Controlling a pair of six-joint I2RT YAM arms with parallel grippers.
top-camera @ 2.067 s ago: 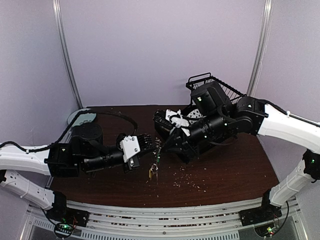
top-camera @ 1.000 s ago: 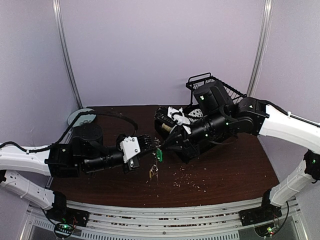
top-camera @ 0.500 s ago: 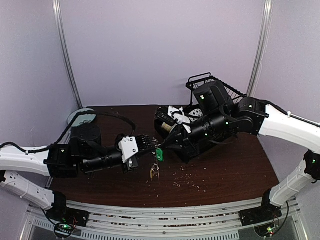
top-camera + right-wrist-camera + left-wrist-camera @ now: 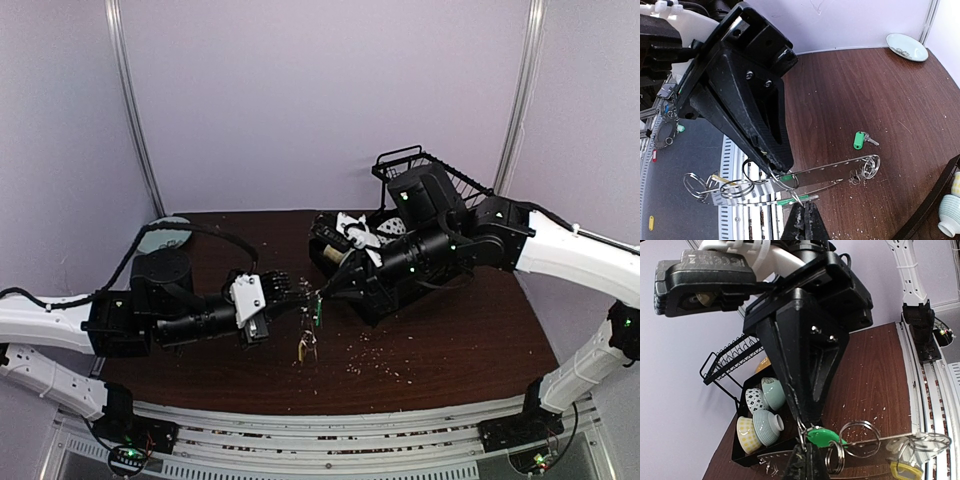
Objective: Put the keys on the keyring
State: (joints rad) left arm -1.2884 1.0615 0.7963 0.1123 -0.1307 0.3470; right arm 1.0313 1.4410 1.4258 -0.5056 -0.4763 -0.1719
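centre: left tool point(image 4: 300, 296) and right tool point(image 4: 321, 293) tip to tip | back-right: dish rack point(image 4: 432, 172) | front-right table point(image 4: 460, 350): seemingly open

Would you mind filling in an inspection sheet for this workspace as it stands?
Surface: brown table, sprinkled with pale crumbs.
Job's things: keyring held above the table, green-tagged key and yellow key hanging from it; a loose green key lies on the table.
Clutter: dish rack, bowls, plate along the back.
End effectors: left end effector and right end effector both shut, tips meeting, apparently on the keyring.
Cables: black cable looping over the left arm.
Surroundings: lilac walls.
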